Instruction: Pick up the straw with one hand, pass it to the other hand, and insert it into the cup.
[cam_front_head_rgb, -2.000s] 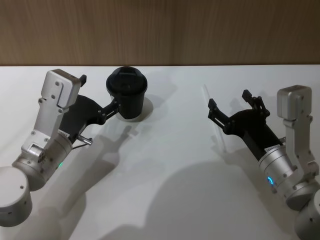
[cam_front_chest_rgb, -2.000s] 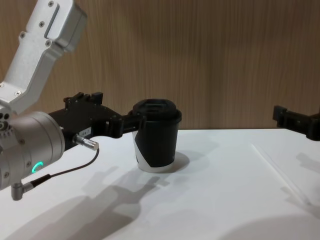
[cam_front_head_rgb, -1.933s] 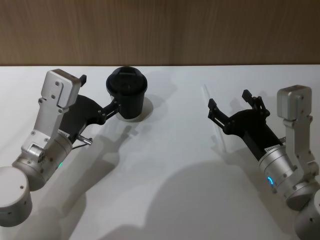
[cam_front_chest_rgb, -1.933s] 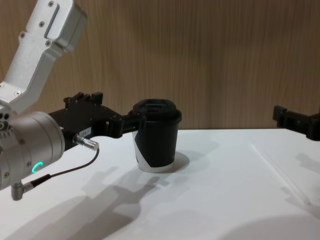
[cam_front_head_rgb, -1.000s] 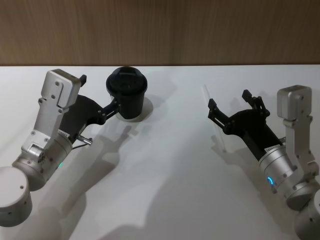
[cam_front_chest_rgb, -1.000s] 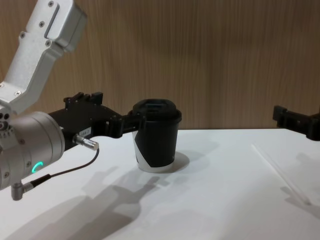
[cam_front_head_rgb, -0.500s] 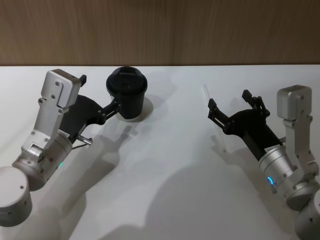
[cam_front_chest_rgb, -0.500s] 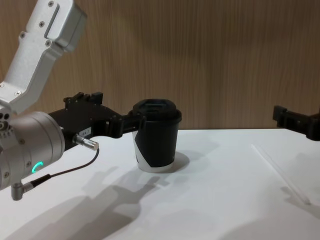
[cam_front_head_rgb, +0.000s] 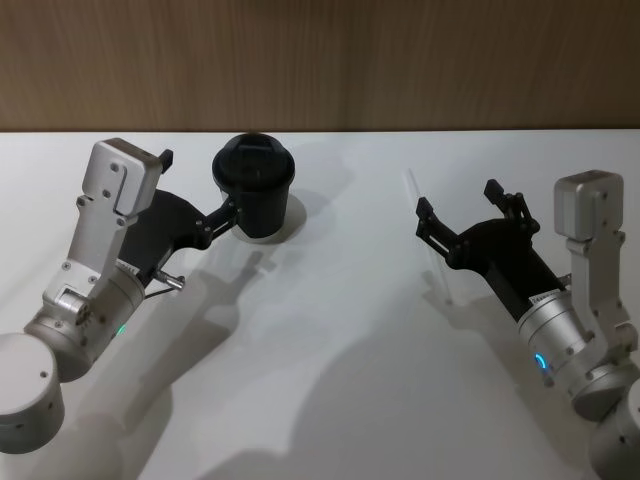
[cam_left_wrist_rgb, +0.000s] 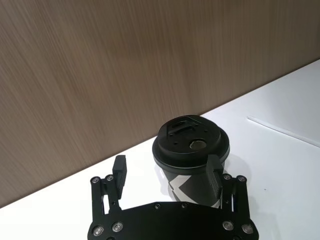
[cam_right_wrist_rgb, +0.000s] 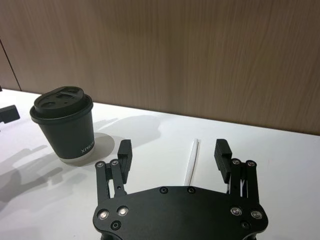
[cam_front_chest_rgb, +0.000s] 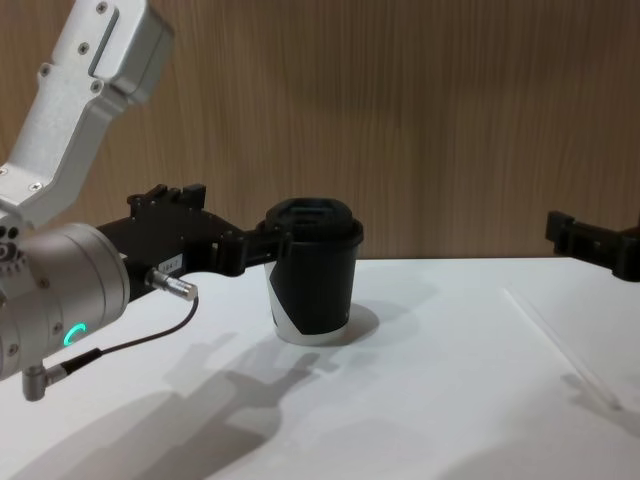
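Note:
The black cup (cam_front_head_rgb: 253, 185) with its black lid stands upright at the back left of the white table. My left gripper (cam_front_head_rgb: 200, 185) is open just left of it, with one finger close against the cup's side (cam_left_wrist_rgb: 192, 150). The thin white straw (cam_front_head_rgb: 427, 240) lies flat on the table at the right. Above it hovers my right gripper (cam_front_head_rgb: 458, 200), open, and the straw (cam_right_wrist_rgb: 191, 160) runs between its spread fingers without touching them. From the chest view the cup (cam_front_chest_rgb: 312, 275) shows a white patch near its base, and the straw (cam_front_chest_rgb: 560, 345) lies far right.
A wooden wall (cam_front_head_rgb: 320, 60) runs along the table's far edge, close behind the cup. The white tabletop (cam_front_head_rgb: 340, 330) is bare between the two arms and toward me. A thin black cable (cam_front_chest_rgb: 130, 340) loops off the left wrist.

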